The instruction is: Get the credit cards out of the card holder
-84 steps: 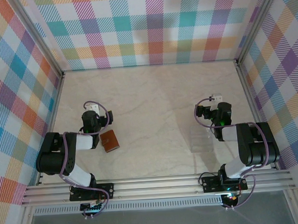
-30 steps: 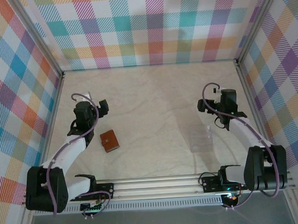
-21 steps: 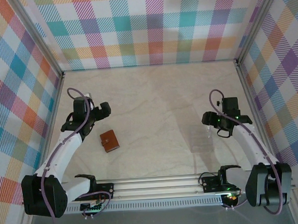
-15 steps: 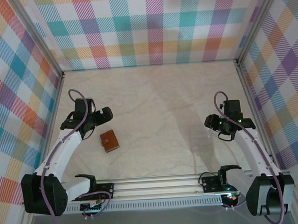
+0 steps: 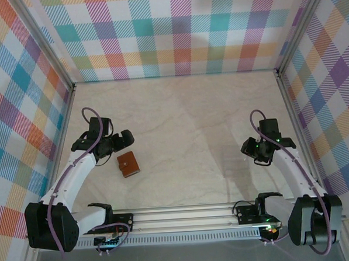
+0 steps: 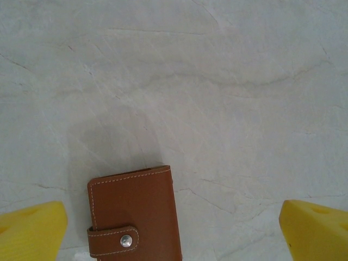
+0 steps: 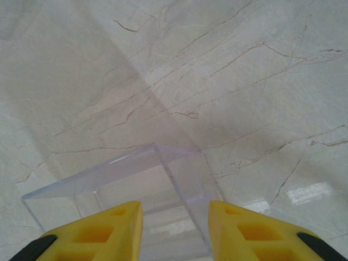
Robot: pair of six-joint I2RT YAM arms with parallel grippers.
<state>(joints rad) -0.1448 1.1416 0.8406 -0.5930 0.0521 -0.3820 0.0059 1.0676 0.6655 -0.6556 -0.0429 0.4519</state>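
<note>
Currently the card holder (image 5: pixel 128 165) lies flat on the worktop (image 5: pixel 185 118), in the near left part, folded shut with its strap tab (image 6: pixel 114 239) snapped across the cover. The left arm (image 5: pixel 77 170) reaches to just beyond it on the far-left side. In the left wrist view, the left fingers (image 6: pixel 32 228) stand wide open, and the card holder (image 6: pixel 133 212) lies between them, closer to the left one and touching neither. On the right side, well apart from the card holder, the right fingers (image 7: pixel 98 231) are drawn partway together and straddle one wall of a clear plastic box (image 7: pixel 136 168). Whether they actually pinch that wall I cannot tell.
</note>
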